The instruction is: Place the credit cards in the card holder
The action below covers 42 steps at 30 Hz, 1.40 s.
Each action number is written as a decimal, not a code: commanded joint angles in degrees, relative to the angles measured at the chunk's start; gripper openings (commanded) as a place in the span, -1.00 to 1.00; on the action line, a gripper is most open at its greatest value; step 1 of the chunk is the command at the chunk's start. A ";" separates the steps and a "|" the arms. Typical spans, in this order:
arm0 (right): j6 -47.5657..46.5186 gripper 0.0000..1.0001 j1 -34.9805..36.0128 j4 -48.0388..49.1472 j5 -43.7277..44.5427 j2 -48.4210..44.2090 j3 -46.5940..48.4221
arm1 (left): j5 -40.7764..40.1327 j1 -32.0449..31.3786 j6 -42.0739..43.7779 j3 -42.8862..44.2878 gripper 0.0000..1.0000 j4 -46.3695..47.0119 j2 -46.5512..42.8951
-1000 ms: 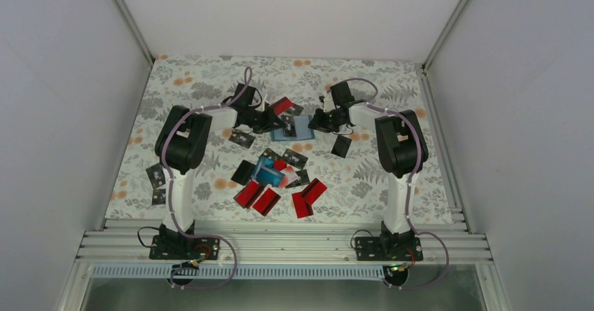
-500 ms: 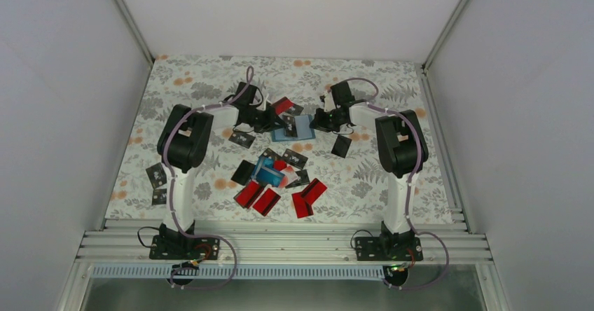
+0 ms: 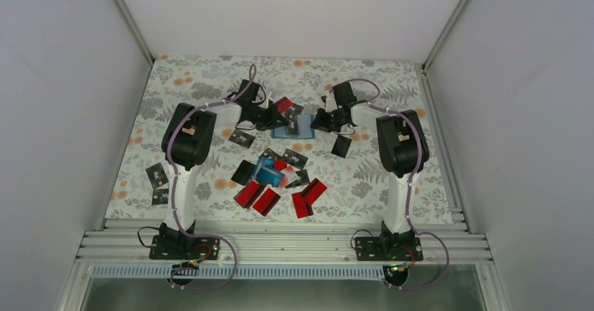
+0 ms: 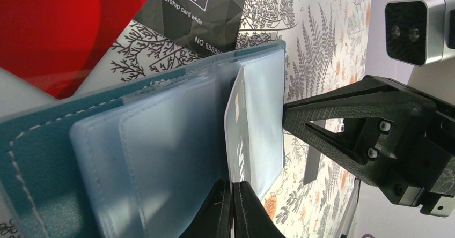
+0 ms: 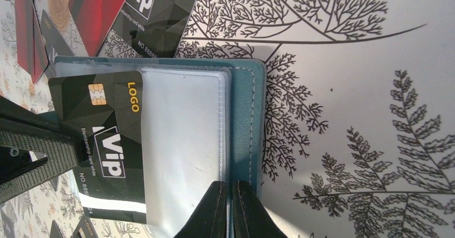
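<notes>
My left gripper [image 4: 232, 195] is clenched on the long edge of a black Vip card [image 5: 104, 141], holding it tilted up over the open card holder [image 5: 252, 114]. The card's other long edge meets the mouth of a clear sleeve, and I cannot tell whether it has gone in. On its face I read a gold chip, "LOGO" in yellow, "Vip" in white, "Membership card while" and a number starting "NO 8888".

My right gripper [image 5: 230, 192] is pinched shut on the holder's outer edge, where the clear sleeves meet the teal stitched cover.

The holder lies flat at the far middle of the floral tablecloth [image 3: 210, 80], between the two grippers. Just beyond it lie a second black card [image 4: 198, 13], printed "membership card while" and "NO.8888", and a red card [image 4: 64, 29]. The other credit cards [image 3: 273, 178], red, black and blue, are scattered nearer the arm bases; their print is too small to read.
</notes>
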 commanded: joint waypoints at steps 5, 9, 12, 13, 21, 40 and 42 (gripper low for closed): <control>-0.08 -0.88 -0.12 -0.51 -0.02 1.49 -0.90 | -0.87 -2.05 1.42 3.09 -0.95 -4.11 2.48; 0.00 -0.88 -0.14 -0.51 -0.03 1.50 -0.96 | -1.08 -2.26 0.45 0.71 -0.95 -4.00 1.88; 0.08 -0.89 -0.05 -0.49 0.10 1.46 -1.06 | -1.60 -2.27 -2.81 -2.67 -0.95 -1.22 0.46; 0.09 -0.89 -0.04 -0.58 0.29 1.40 -1.07 | -2.10 -2.23 -3.99 -3.82 -0.95 -0.24 -0.25; 0.27 -0.90 -0.03 -0.68 0.57 1.04 -1.44 | -4.76 -2.27 -7.40 -8.27 -0.95 1.78 -3.63; 0.58 -0.91 1.78 0.56 -1.20 0.58 -1.70 | -8.19 -2.17 -15.65 -11.36 -0.95 4.71 -5.03; 0.59 -0.91 1.82 0.55 -1.26 0.53 -1.59 | -7.24 -2.22 -14.81 -10.66 -0.95 4.28 -4.21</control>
